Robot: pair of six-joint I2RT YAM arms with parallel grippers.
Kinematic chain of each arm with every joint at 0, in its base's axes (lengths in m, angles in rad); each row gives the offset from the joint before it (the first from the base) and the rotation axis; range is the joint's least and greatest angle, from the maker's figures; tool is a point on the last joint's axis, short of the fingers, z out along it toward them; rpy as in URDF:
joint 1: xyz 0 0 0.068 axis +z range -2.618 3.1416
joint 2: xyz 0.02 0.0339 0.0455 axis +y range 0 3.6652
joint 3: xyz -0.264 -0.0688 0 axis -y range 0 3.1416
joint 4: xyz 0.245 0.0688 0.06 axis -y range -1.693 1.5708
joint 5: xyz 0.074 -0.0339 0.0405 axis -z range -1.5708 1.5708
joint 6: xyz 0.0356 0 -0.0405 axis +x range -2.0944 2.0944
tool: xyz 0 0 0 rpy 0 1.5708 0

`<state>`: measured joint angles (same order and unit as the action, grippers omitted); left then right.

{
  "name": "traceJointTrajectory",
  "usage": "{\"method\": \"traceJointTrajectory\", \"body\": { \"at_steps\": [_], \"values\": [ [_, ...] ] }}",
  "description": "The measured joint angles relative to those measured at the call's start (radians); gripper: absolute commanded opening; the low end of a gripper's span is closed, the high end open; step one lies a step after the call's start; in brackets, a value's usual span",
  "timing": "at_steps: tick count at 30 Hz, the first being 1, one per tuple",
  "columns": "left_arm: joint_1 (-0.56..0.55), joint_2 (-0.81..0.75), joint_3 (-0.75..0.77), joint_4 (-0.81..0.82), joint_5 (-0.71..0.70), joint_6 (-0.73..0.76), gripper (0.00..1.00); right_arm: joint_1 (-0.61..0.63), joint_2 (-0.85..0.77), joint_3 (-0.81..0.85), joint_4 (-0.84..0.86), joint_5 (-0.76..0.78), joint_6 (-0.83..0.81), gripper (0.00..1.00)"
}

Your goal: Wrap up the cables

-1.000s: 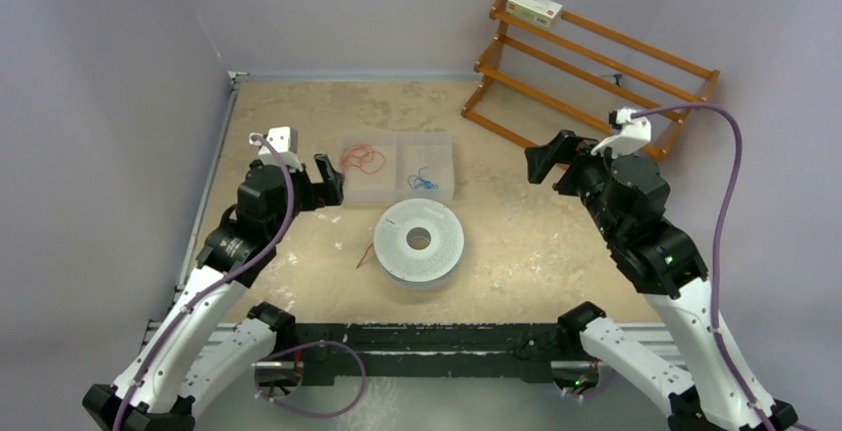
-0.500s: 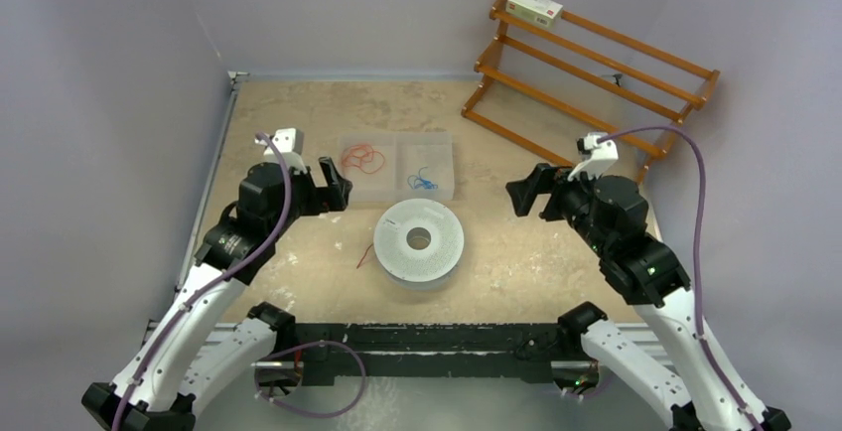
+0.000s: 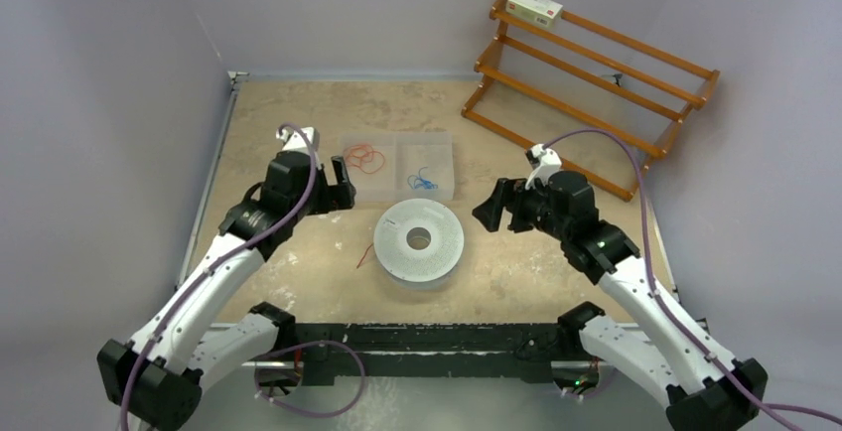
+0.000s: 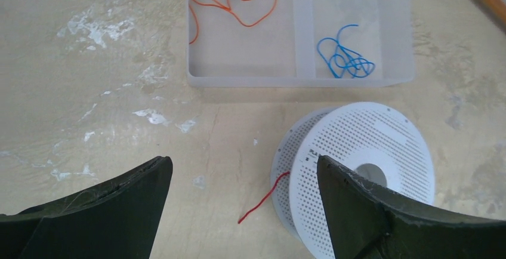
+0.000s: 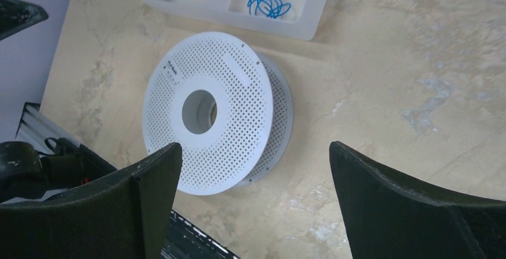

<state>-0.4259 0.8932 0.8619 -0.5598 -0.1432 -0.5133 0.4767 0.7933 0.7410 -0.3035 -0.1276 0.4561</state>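
"What changed?"

"The right arm [image 3: 566, 208] swung in toward the spool [image 3: 420, 240]. Left jaws and right jaws both hung released, empty."

"Cables [image 3: 365, 160]?"

"They lay in the tray [image 4: 298, 81] toward the far edge; wrapping hadn't begun."

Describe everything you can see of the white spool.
The white spool lies flat on the tan table, hole up, close to the near wall of the clear two-compartment tray. It looks like plastic: two round flanges perforated with small holes, a smooth hub with an open centre, a small printed label near the rim. A thin red wire trails from between the flanges onto the table.
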Motion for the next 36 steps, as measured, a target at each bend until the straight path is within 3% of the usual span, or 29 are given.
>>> {"method": "traceJointTrajectory", "body": {
  "at_steps": [11,19,26,36],
  "values": [
    [0.0,0.36,0.138,-0.013,-0.227,0.0,0.81,0.0,0.076,-0.152,0.179,-0.102,0.107,0.89],
    [0.0,0.559,0.256,-0.027,-0.318,0.0,0.76,0.0,0.177,-0.258,0.315,-0.121,0.2,0.86],
    [0.0,0.597,0.266,-0.026,-0.315,-0.001,0.76,0.0,0.268,-0.276,0.425,-0.157,0.248,0.82],
    [0.0,0.567,0.25,0.003,-0.253,0.0,0.76,0.002,0.411,-0.293,0.605,-0.231,0.312,0.7]
  ]
}}
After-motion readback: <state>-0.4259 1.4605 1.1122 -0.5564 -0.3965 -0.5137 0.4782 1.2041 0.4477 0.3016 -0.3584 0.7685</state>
